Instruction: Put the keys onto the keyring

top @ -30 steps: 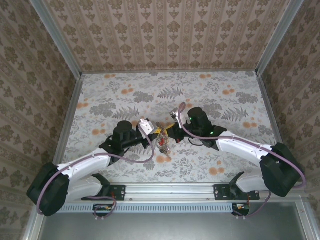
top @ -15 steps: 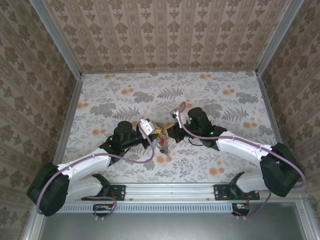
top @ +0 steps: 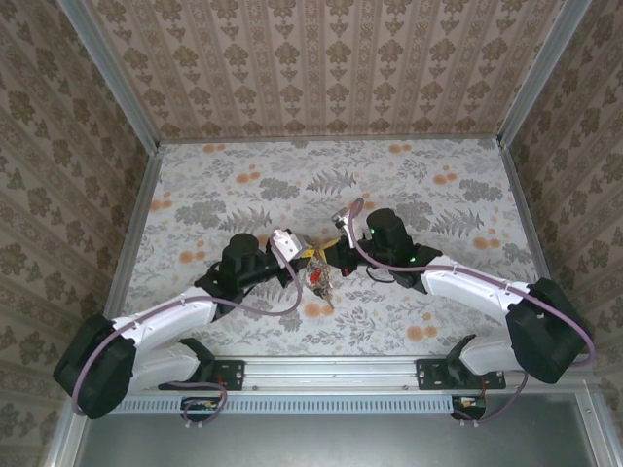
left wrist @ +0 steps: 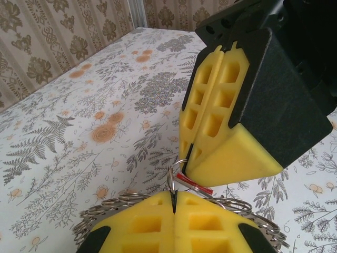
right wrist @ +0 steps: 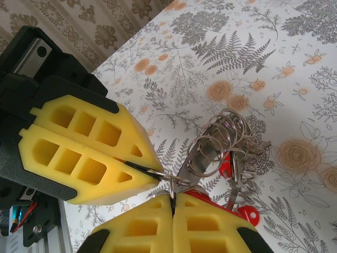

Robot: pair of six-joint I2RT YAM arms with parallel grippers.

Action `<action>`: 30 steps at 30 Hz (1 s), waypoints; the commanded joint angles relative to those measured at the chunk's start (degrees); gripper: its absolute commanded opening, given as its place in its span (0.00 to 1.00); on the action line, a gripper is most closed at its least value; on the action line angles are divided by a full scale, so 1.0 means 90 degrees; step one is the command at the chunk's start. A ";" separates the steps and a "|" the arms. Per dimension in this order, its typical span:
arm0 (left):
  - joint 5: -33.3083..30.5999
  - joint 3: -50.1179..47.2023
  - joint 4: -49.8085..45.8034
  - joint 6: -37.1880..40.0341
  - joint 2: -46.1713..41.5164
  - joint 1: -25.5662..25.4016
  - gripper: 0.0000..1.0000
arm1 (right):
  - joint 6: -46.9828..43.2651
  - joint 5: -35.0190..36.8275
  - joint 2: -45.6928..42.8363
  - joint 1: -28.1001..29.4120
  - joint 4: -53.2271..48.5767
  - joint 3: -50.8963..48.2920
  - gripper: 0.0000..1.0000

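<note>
Left claw [right wrist: 150,171], right claw [right wrist: 172,202] clamp keyring [right wrist: 163,176]; right-wrist view adds dangling keys [right wrist: 247,215] (red heads).

The top camera looks steeply down from behind the arm bases over the table [top: 438,175]. Close up, the left wrist camera faces the right gripper [left wrist: 185,167], and the right wrist camera faces the left gripper [right wrist: 155,174]. All three share the keys [right wrist: 227,167].

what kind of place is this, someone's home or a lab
Most likely a staged robot test cell, not a home: wallpapered panels held in aluminium framing, a floral-covered table, and the left arm and right arm bolted to a metal rail.
</note>
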 commanded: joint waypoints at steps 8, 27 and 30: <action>0.0189 0.0222 0.0284 0.0008 0.0019 -0.0048 0.00 | 0.0307 0.0091 -0.0176 -0.0211 0.0261 -0.0176 0.00; 0.0104 0.0027 0.0771 0.0017 -0.0078 -0.0079 0.00 | 0.0665 -0.0941 0.0087 -0.0289 0.0592 -0.0252 0.00; 0.0065 -0.0001 0.0868 0.0036 -0.0078 -0.0089 0.00 | 0.0781 -0.1005 0.0123 -0.0306 0.0681 -0.0290 0.00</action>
